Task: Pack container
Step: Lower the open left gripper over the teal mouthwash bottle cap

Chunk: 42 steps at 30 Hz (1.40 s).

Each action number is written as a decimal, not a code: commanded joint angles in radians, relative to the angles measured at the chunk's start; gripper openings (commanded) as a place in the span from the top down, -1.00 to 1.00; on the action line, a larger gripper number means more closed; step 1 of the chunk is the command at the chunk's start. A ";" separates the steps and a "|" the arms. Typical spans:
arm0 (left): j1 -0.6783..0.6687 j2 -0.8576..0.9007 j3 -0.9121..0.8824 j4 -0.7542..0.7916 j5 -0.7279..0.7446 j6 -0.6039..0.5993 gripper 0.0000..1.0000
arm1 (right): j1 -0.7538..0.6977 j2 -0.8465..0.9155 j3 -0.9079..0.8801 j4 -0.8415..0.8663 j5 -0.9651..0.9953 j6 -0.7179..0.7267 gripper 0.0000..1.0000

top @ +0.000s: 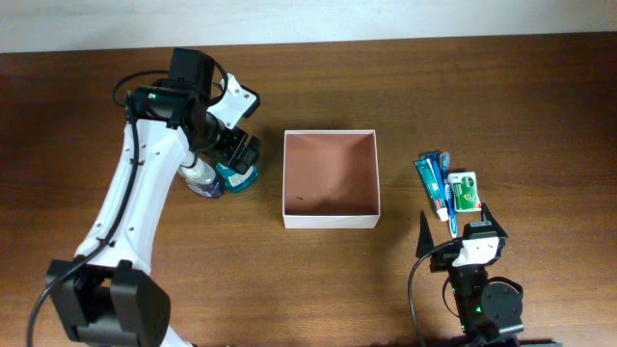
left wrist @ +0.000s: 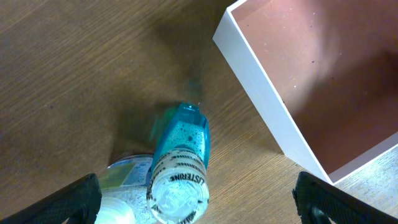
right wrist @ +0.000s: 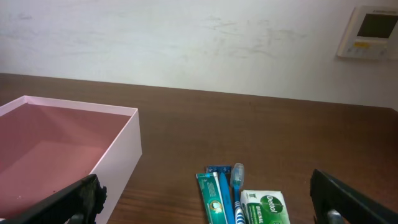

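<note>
The container point(top: 331, 220) is a square white-walled box with a reddish-brown inside at the table's middle; it also shows in the left wrist view point(left wrist: 261, 87) and the right wrist view point(right wrist: 118, 155). A teal Listerine bottle point(left wrist: 180, 168) stands upright left of it, beside a white-capped bottle point(left wrist: 121, 186). My left gripper point(top: 236, 159) is open, hovering above the teal bottle point(top: 236, 179), its fingers wide on either side. My right gripper point(top: 453, 246) is open and empty near the front edge, in front of the toiletries.
A green toothpaste tube point(top: 429, 183), a blue razor and a toothbrush point(top: 445, 188), and a green Dettol soap box point(top: 467, 191) lie in a row right of the container. They also show in the right wrist view, with the soap point(right wrist: 264, 208) nearest.
</note>
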 commanded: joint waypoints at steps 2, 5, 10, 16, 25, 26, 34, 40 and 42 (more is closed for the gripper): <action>-0.004 0.006 0.018 0.009 -0.006 0.016 -0.99 | -0.008 -0.008 -0.005 -0.008 0.005 -0.003 -0.97; -0.004 0.006 0.018 0.005 -0.006 0.016 -0.99 | -0.008 -0.008 -0.005 -0.008 0.005 -0.003 -0.97; -0.004 0.019 0.018 -0.005 -0.007 0.016 -0.78 | -0.008 -0.008 -0.005 -0.008 0.005 -0.003 -0.97; -0.004 0.056 0.018 -0.013 -0.014 0.016 -0.63 | -0.008 -0.008 -0.005 -0.008 0.005 -0.003 -0.97; -0.004 0.056 0.018 -0.019 -0.041 0.016 -0.27 | -0.008 -0.008 -0.005 -0.008 0.005 -0.003 -0.97; -0.004 0.056 0.018 -0.020 -0.041 0.016 -0.25 | -0.008 -0.008 -0.005 -0.008 0.005 -0.003 -0.97; -0.004 0.057 0.018 -0.020 -0.041 0.016 -0.03 | -0.008 -0.008 -0.005 -0.008 0.005 -0.003 -0.97; -0.004 0.058 0.018 -0.016 -0.041 0.016 -0.04 | -0.008 -0.008 -0.005 -0.008 0.005 -0.003 -0.97; -0.004 0.060 0.018 -0.011 -0.041 0.016 -0.05 | -0.008 -0.008 -0.005 -0.008 0.005 -0.003 -0.97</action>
